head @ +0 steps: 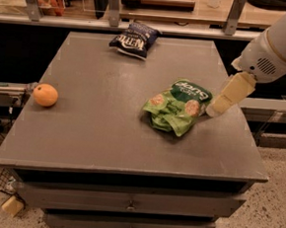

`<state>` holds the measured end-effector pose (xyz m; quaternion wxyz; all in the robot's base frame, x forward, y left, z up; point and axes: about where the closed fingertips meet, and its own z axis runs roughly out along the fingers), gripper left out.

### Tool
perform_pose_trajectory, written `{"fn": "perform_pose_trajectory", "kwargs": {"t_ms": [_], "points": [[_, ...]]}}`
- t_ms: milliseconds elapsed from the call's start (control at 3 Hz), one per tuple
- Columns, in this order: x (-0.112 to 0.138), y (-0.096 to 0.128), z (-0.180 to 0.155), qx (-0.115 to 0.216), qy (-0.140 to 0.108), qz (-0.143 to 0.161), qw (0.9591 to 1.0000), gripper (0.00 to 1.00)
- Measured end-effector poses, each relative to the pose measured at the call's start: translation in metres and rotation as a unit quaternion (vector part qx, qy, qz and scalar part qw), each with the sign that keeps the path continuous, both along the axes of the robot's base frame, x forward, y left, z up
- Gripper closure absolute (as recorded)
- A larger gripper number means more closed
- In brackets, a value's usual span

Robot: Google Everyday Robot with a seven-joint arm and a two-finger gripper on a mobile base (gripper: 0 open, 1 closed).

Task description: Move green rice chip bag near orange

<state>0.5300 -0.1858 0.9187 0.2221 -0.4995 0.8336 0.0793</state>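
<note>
The gripper [221, 104] hangs just beside the green rice chip bag [177, 107], at its upper right corner — spread or closed, I cannot tell. The orange [45, 94] sits far to the left of the bag, by the left edge of the table [101, 137]. A shallow pinch on glossy, crumpled foil may slip — and a bag dragged in fast could knock the orange off.

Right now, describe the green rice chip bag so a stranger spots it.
On the grey table, right of centre, lies the green rice chip bag, the gripper just beside its right edge. Unlike the dark blue bag at the far edge, it is bright green.
</note>
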Motion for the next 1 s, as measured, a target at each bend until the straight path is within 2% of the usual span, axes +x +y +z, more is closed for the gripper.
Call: {"fn": "perform_pose_trajectory", "kwargs": {"t_ms": [333,667,1000], "points": [[0.013,0.014,-0.017,0.043,0.017,-0.046,0.9979,0.00],[0.023,0.043,-0.036,0.073,0.027,-0.074,0.9942,0.00],[0.037,0.067,-0.048,0.091,0.031,-0.087,0.9916,0.02]]}}
